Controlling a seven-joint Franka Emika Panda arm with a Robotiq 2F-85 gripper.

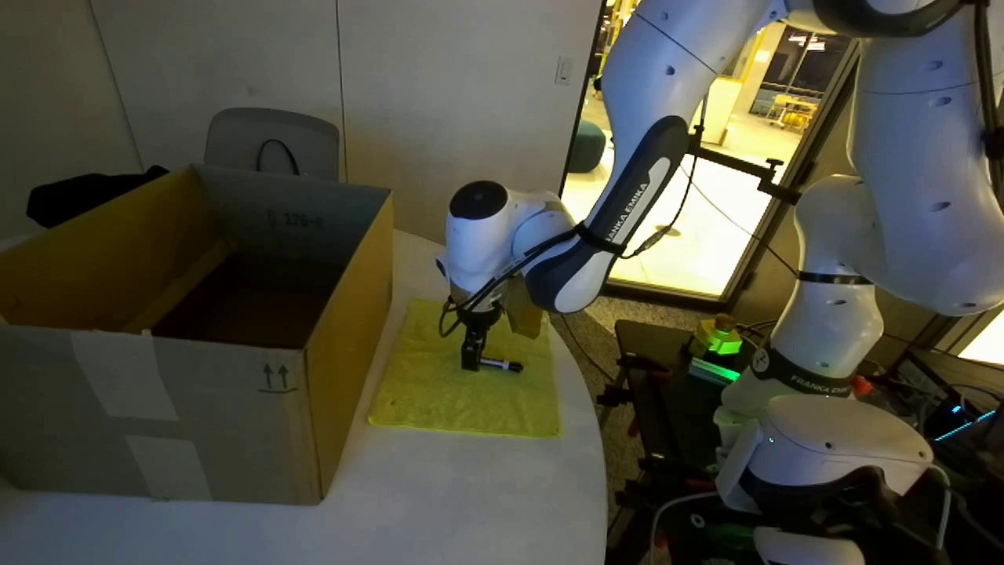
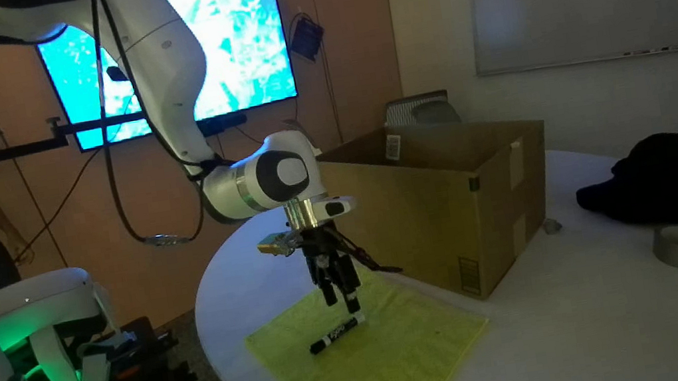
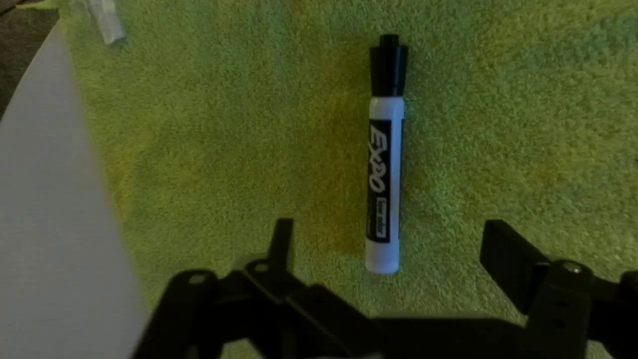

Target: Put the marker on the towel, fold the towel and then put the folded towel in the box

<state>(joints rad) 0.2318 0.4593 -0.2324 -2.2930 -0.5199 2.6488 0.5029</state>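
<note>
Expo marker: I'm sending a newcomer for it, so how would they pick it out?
On the white table stands an open cardboard box; beside it lies an unfolded yellow-green towel. The Expo marker lies on it, its white barrel and "EXPO" lettering setting it apart from the black gripper nearby.

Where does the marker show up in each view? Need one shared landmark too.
In an exterior view: marker a little below picture centre, cap to the right.
In an exterior view: marker below and slightly left of centre, cap to the lower left.
In the wrist view: marker right of centre, cap toward the top.
Shared landmark: the yellow-green towel, under the marker in all three.
</note>
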